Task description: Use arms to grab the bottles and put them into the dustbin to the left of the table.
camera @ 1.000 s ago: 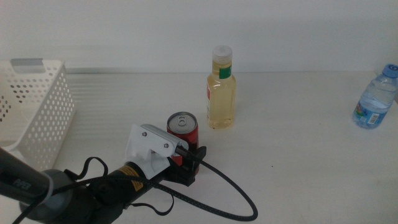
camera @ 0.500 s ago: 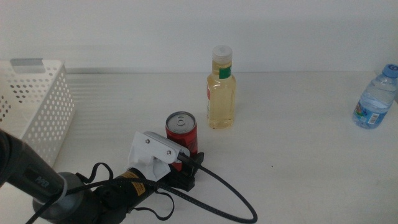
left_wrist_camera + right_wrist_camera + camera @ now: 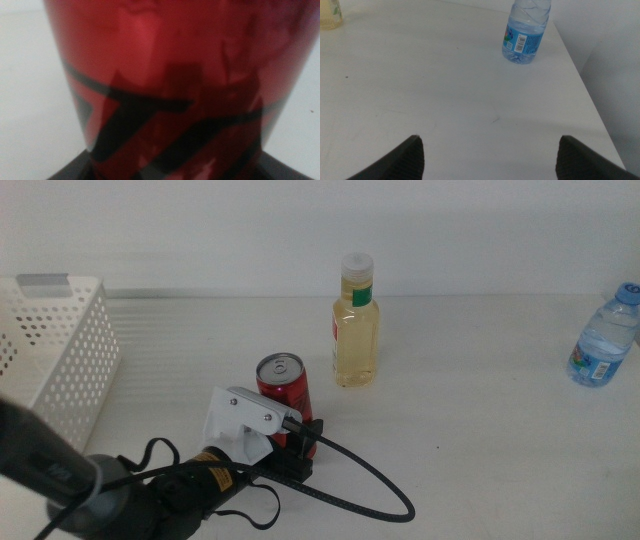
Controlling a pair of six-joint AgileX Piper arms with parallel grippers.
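Left tool (image 3: 296,442) clenching can (image 3: 281,385), grasping step; next needing lift, carry to bin (image 3: 55,350). Right tool (image 3: 490,159) released, waiting.

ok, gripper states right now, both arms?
Left gripper: shut on the red can, which tilts off upright.
Right gripper: open, holding nothing, over the table near the water bottle.

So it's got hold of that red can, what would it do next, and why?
Probably lift the can straight up a little. The left gripper looks shut on it, and the can fills the left wrist view, yet it seems to lean. The dustbin stands off to the left. The right gripper waits open near the water bottle.
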